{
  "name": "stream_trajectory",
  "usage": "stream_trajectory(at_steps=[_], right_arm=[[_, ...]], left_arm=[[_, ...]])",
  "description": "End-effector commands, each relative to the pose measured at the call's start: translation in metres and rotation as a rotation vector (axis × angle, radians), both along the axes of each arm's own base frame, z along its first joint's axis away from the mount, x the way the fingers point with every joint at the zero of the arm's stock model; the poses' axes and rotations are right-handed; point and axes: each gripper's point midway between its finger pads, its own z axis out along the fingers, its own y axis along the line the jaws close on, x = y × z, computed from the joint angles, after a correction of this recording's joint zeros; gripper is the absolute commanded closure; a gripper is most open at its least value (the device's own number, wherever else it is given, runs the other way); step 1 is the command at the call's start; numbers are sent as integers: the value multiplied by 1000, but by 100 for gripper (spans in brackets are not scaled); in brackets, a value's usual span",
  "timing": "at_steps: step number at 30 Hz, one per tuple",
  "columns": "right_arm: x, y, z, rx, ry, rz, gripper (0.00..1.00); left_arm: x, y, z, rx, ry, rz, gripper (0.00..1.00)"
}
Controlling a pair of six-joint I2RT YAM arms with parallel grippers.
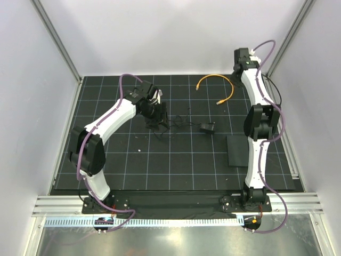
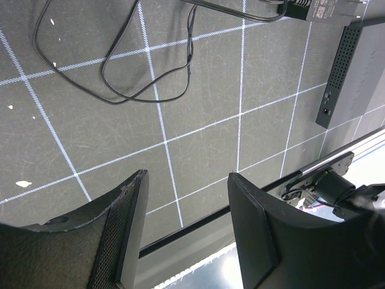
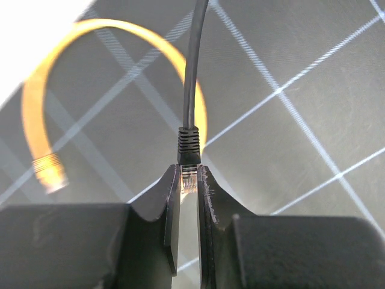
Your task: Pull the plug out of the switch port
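My right gripper [image 3: 188,180] was clamped on the Ethernet plug [image 3: 188,146], upper right in the top view, well apart from the switch [image 1: 241,151] at mid-right; my left gripper [image 2: 186,180] hung with fingers apart, empty; unplugging looked done; next I'd judge a gentle set-down.

An orange cable [image 1: 218,77] lies in a curve on the far part of the table [image 1: 160,160]. Both its ends are loose. In the right wrist view it looks blurry. A small black block [image 1: 208,127] sits near the middle of the table. A thin black wire [image 2: 111,102] goes from it and lies in loose loops. The table top is black with white lines that make squares. A few little white bits [image 2: 23,183] lie on it. White walls [image 1: 176,37] stand on three sides. Along the near edge runs a white strip with slots [image 1: 176,220], and next to it is a shiny metal sheet [image 1: 176,240].
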Motion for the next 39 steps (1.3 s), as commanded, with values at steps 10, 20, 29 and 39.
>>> stream_trajectory(at_steps=[10, 20, 29, 39], right_arm=[[-12, 76, 197, -136, -390, 129, 99], [-36, 132, 198, -124, -378, 190, 99], [-11, 161, 129, -97, -290, 230, 97], [34, 194, 74, -82, -327, 265, 88]], left_arm=[[-3, -2, 19, -50, -34, -26, 41], [-5, -2, 16, -51, -29, -24, 41], [-8, 6, 22, -32, -48, -9, 41], [-15, 15, 31, -9, -63, 3, 41]])
